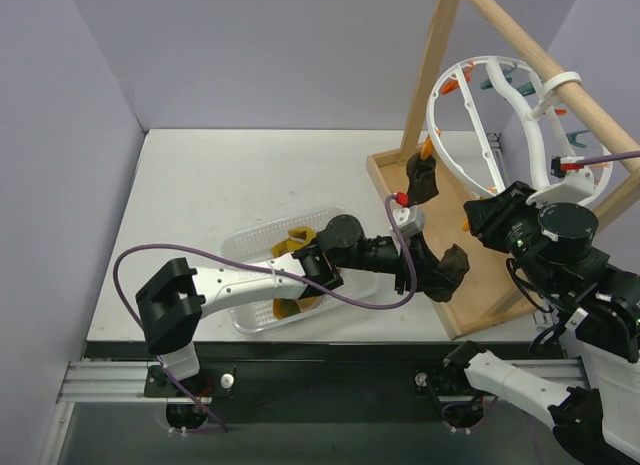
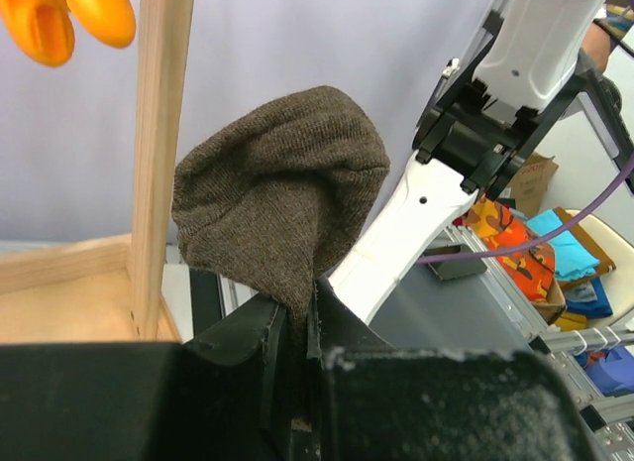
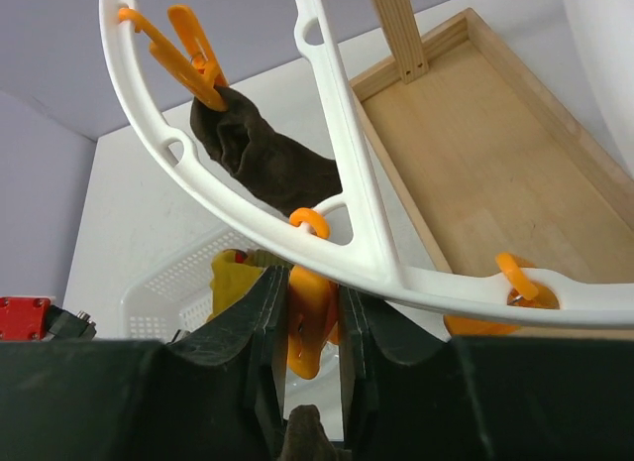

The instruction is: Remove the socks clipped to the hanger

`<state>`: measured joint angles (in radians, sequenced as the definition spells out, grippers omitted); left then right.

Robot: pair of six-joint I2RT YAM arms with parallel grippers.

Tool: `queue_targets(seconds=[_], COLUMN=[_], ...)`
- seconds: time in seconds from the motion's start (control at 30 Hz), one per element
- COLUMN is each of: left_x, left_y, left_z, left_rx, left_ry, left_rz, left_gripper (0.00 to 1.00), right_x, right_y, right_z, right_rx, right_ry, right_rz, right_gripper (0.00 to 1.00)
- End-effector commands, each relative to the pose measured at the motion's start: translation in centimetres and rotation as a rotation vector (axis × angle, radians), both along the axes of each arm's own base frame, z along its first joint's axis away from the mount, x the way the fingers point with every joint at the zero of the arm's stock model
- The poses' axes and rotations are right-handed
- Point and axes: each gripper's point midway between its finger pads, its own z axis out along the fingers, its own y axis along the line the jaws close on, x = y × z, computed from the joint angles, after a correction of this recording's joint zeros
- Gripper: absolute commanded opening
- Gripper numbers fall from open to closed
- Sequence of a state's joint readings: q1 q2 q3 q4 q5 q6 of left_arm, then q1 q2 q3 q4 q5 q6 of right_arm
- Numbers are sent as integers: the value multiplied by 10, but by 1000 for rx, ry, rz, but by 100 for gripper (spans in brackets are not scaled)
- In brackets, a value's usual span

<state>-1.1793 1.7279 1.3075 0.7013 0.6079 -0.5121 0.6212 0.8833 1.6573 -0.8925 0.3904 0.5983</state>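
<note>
The left tool point(image 2: 294, 322) was pinched narrow on a dark brown sock point(image 2: 282, 193). It gripped the sock by a gathered edge, so the rest of the knit bulged out past the fingertips in a rounded lump. From above, this tool reached out over the wooden tray point(image 3: 485, 173), and the sock in it hung just on the near side of the right tool.

The right tool point(image 3: 312, 312) was closed tight, its two fingers squeezing an orange clip point(image 3: 302, 357) that hung from the rim of the hanger point(image 3: 342, 134). The white ring of the hanger ran directly over this tool's fingertips, touching or nearly touching them. A scrap of dark fabric showed just below the clip between the fingers. Whether it was caught in the clip could not be told.

Up and to the left of the right tool, another orange clip point(image 3: 188, 45) on the ring held a second dark brown sock point(image 3: 258, 164), which drooped limp below the rim. The hanger itself hung tilted from the wooden pole point(image 1: 540, 55), above and behind the right tool.

Back along the left arm, well apart from the left tool, a clear basket point(image 1: 230, 280) sat on the tabletop point(image 1: 260, 175). Mustard-yellow socks point(image 1: 297, 241) lay inside it, and the arm passed over its middle.
</note>
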Motion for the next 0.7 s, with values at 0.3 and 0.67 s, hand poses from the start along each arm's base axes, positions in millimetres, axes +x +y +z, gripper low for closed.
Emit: queue_targets(seconds=[0.3,0.67], left_x=[86,140], left_y=[82,180], left_z=[-59,-116], left_rx=[378,603], left_ry=[26,69], left_rz=[421,812], left_gripper=[16,45], right_x=[0,-1], right_y=[-7,-11], right_z=[-9,-10], right_rx=[-13,-37], right_ry=[-7,-1], right_rz=[-28,-42], right_gripper=[0,0])
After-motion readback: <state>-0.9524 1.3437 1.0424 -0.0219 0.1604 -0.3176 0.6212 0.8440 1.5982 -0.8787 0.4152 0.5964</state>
